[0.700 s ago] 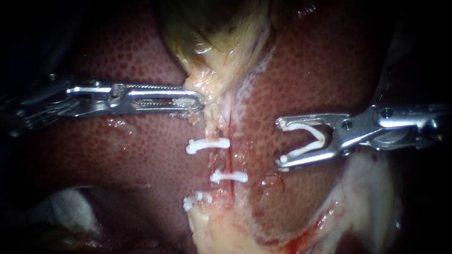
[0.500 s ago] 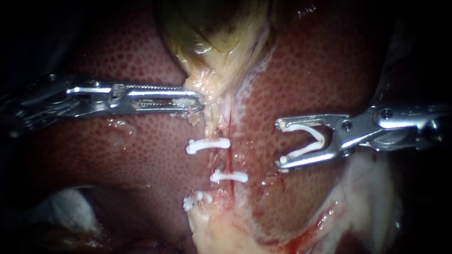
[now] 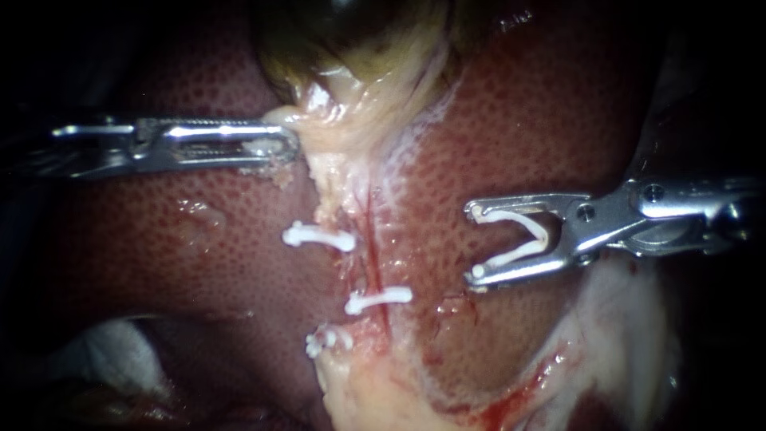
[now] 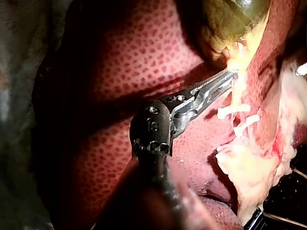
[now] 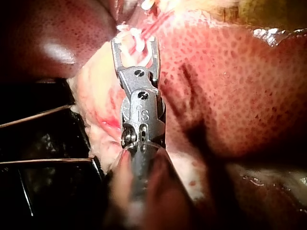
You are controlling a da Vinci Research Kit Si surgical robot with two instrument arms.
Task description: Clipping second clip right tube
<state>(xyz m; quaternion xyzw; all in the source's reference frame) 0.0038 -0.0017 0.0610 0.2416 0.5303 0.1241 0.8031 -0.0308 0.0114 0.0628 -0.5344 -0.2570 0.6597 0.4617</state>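
Note:
My left instrument (image 3: 286, 144) comes in level from the left, jaws shut on the pale tissue at the gallbladder (image 3: 359, 56) neck; it also shows as my left instrument (image 4: 229, 76) from its wrist. Below the neck a thin red tube (image 3: 372, 259) runs downward beside pale tissue. Three white clips lie across the stalk: an upper clip (image 3: 319, 236), a middle clip (image 3: 379, 299) and a low clip (image 3: 325, 340). My right instrument (image 3: 475, 242) hovers over the liver (image 3: 542, 104) right of the tube, its wide jaws holding an open white clip (image 3: 523, 235), apart from the tube.
Pale fatty tissue (image 3: 375, 391) with some blood lies below the stalk and spreads toward the lower right. A white gauze (image 3: 112, 343) sits in the dark hollow at lower left. In the right wrist view my right instrument (image 5: 135, 40) points at the clipped stalk.
My left instrument has pulled the gallbladder neck left and upward, stretching the stalk; the upper clip shifted left with it. My right instrument has stayed in place.

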